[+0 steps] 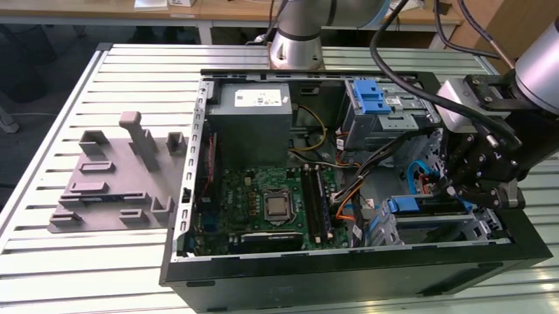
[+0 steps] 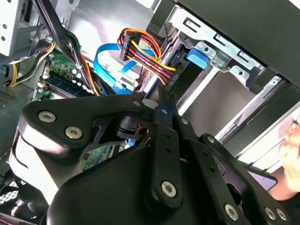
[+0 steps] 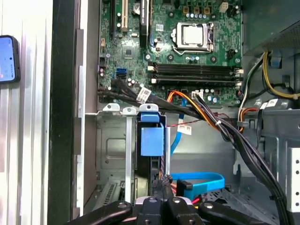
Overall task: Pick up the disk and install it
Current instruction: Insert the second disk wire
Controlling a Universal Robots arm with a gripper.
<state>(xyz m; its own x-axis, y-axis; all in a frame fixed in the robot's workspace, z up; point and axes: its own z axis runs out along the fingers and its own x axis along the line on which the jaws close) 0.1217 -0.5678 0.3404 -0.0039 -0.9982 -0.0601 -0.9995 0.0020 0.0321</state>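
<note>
Gripper (image 1: 472, 186) sits low inside the open computer case (image 1: 349, 278), at the drive cage (image 1: 454, 226) on the exterior view's right. Its black fingers (image 3: 161, 194) come to a narrow point together just beside the end of the disk (image 3: 151, 140) — whether they clamp anything I cannot tell.

The disk stands on edge in a slot of the drive cage, its blue bracket tab (image 3: 152, 133) facing up toward the camera in the first wrist view. In the exterior view the same blue bracket (image 1: 428, 204) shows as a strip along the top of the cage, just under the gripper. The second wrist view catches a blue tab (image 2: 197, 57) against the metal cage rails (image 2: 220, 61), seen past the gripper linkage (image 2: 159, 154), which blocks much of the foreground.

Around the disk: a blue flat data cable (image 3: 199, 180) loops just beside the slot, and a bundle of black, orange and yellow power wires (image 3: 220, 124) runs across above the cage. The motherboard (image 3: 187, 47) with its bare processor (image 3: 193, 36) lies beyond. The first wrist view also has a phone (image 3: 8, 58) lying on the slatted table outside the case wall.

Exterior view adds the grey power supply (image 1: 253, 121), a second cage with a blue bracket (image 1: 371, 98) at the back, and the grey holder with upright posts (image 1: 118, 176) on the table (image 1: 52, 261), well apart from the case. A fingertip (image 2: 293, 152) of a person shows at the second wrist view's edge.
</note>
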